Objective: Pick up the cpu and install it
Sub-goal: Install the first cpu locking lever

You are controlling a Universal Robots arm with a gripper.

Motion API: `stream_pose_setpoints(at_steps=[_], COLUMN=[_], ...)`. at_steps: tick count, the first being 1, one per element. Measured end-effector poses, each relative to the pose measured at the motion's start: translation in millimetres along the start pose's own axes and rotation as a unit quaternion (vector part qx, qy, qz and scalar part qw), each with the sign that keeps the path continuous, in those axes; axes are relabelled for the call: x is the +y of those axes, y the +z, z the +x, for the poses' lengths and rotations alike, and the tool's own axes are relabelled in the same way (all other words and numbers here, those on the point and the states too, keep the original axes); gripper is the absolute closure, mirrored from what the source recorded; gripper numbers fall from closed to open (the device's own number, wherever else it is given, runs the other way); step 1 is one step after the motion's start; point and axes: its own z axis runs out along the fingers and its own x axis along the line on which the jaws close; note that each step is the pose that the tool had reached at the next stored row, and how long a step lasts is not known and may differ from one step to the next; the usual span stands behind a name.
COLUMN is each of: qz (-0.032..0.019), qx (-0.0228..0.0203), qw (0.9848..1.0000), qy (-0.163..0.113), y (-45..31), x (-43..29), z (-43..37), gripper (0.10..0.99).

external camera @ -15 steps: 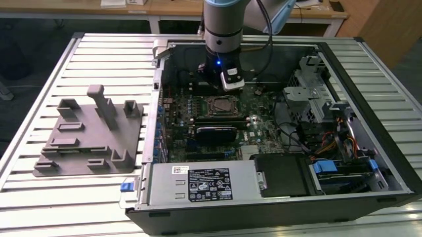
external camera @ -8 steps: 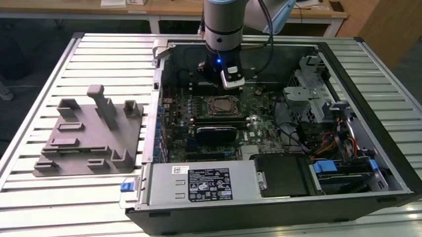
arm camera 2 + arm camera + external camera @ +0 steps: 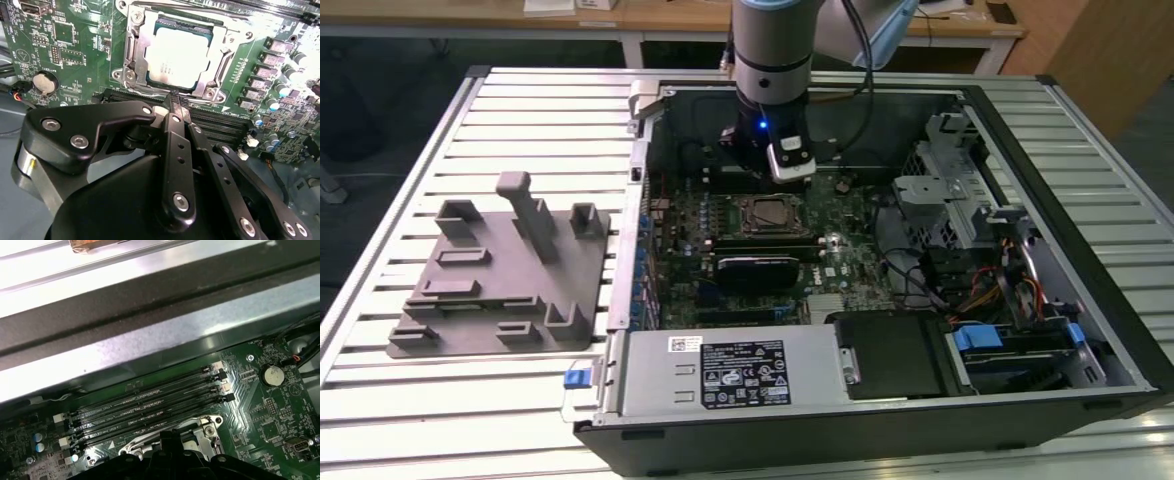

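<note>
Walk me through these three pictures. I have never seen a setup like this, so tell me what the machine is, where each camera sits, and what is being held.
The machine is a single robot arm reaching down into an open computer case that lies on a slatted metal table. The exterior view looks at the whole scene from off the arm. On the exterior view's left sits a grey plastic holder block.

Both wrist views come from cameras riding on the arm, looking down at the green motherboard. In the second wrist view the black gripper has its jaws closed together with nothing between them. Just beyond them the cpu, a silvery square chip, already sits in its socket. The first wrist view shows the long black memory slots.
</note>
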Motion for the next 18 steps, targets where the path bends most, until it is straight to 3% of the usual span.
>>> stream_pose_setpoints(at_steps=[18], qz=[0.0070], qx=[-0.0023], qw=[1.0000], qy=[-0.001], y=[-0.7], x=[-4.3], z=[-1.6], gripper=[0.980])
